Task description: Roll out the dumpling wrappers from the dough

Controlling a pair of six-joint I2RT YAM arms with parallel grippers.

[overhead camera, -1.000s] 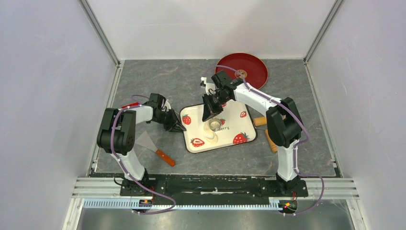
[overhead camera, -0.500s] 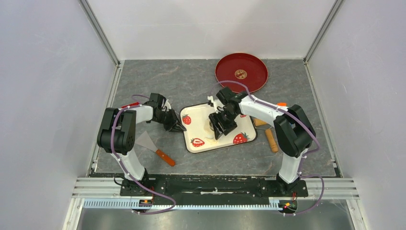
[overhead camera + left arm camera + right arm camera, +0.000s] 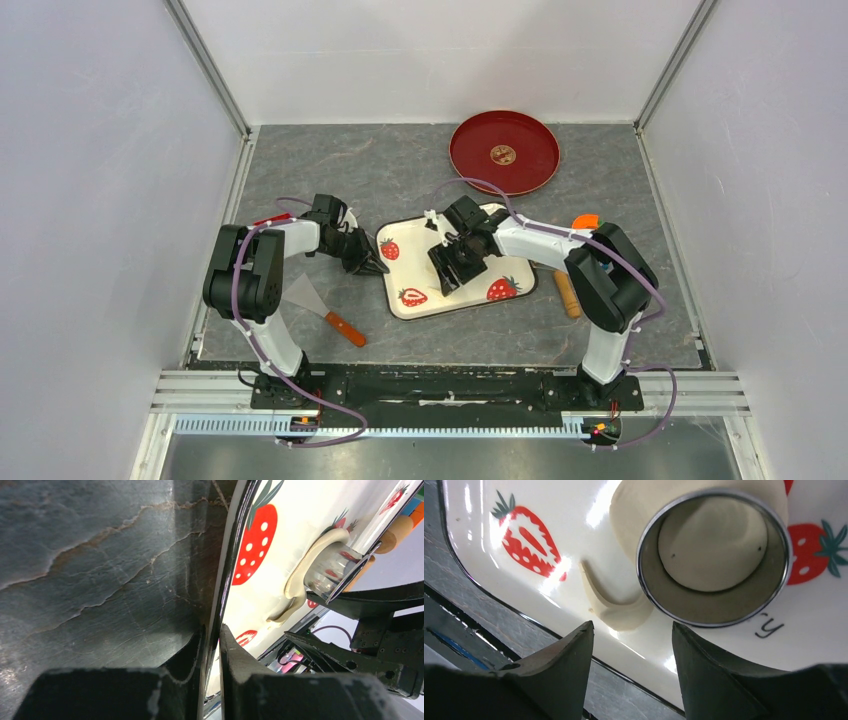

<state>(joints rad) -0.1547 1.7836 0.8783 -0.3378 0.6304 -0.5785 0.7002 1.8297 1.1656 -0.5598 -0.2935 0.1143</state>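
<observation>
**Right claw** (image 3: 631, 630): the jaws stand wide apart with nothing between them. Its two dark fingers (image 3: 559, 670) fill the bottom of the wrist view, above the near rim of the tray (image 3: 569, 515). A curved dough scrap (image 3: 616, 607) lies on the tray just above the gap between the fingers. The ring cutter (image 3: 716, 607) stands upright on the tray in the upper right of the frame. One wrapper (image 3: 713, 547), a round pale disc, lies inside the ring. The dough sheet (image 3: 634, 505) projects from under the cutter at its upper left side.

**Left claw** (image 3: 212, 630): the jaws are narrow and clamped on the black edge of the tray, one finger on each side of the rim.

**Surroundings, top view:**
- The tray lies at the centre of the table (image 3: 330, 170).
- The red plate (image 3: 470, 160) sits in the upper right of the frame, almost touching the tray's far edge.
- The rolling pin (image 3: 566, 292) lies just beside the tray's right edge.
- The scraper (image 3: 322, 308) lies to the lower left of the tray.
</observation>
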